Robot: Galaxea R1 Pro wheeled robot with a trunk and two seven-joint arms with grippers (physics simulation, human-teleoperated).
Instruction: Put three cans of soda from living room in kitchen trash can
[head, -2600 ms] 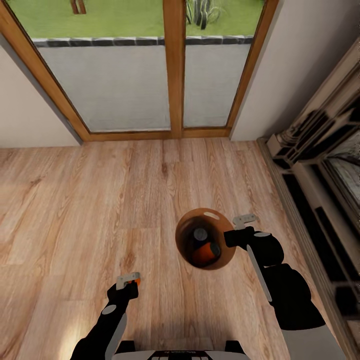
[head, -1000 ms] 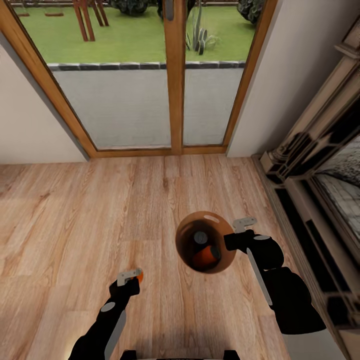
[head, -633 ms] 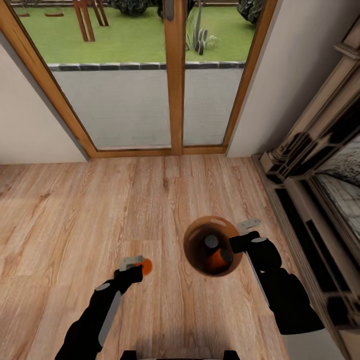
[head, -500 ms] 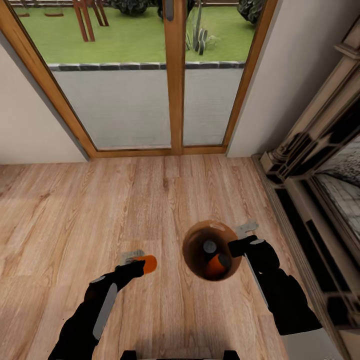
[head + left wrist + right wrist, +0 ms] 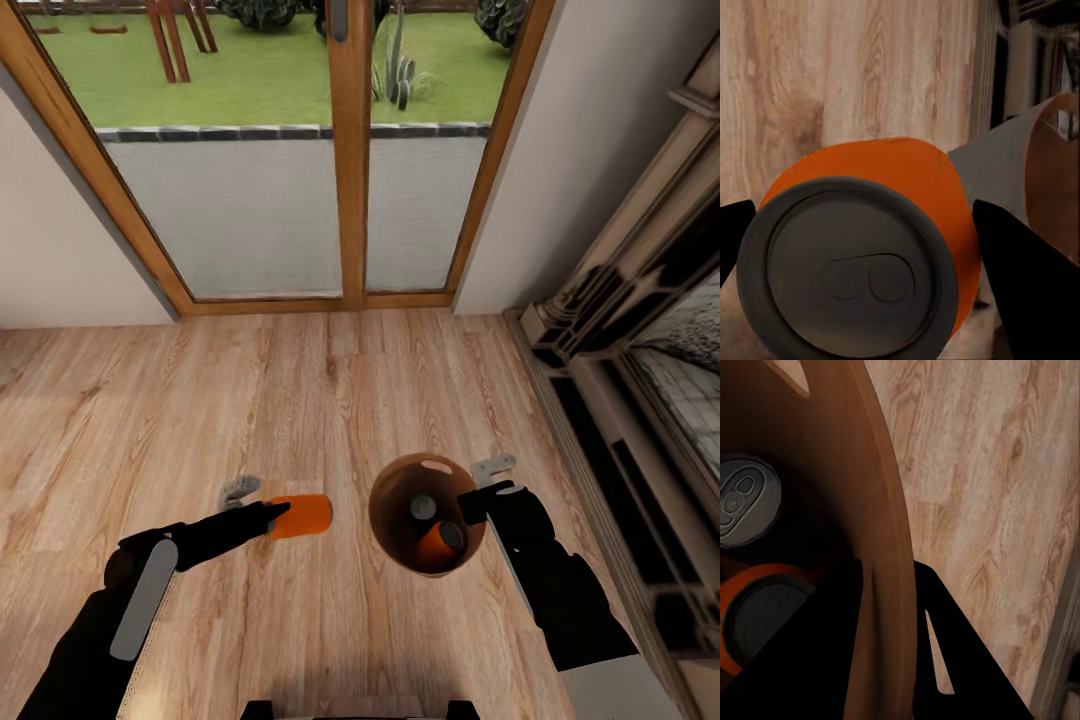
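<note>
- Soda cans number three: one held can point(image 5: 300, 516) lies sideways in the left gripper point(image 5: 262, 506), level with the bin's rim and just beside it; two cans point(image 5: 436, 530) sit inside the trash can point(image 5: 392, 500).
- Of the two inside, one stands with its grey top point(image 5: 746, 499) facing up, the other point(image 5: 761, 611) lies tilted beside it.
- The left gripper's fingers point(image 5: 1027, 289) are clamped on the held can, whose grey lid point(image 5: 847, 274) faces the wrist camera (bin wall just behind).
- The right gripper point(image 5: 486, 480) pinches the bin's rim, one finger point(image 5: 960, 652) outside, the other inside.
- Around them: wood plank floor point(image 5: 150, 420), wood-framed glass doors point(image 5: 345, 150) ahead, a fireplace surround point(image 5: 620, 340) on the right.
</note>
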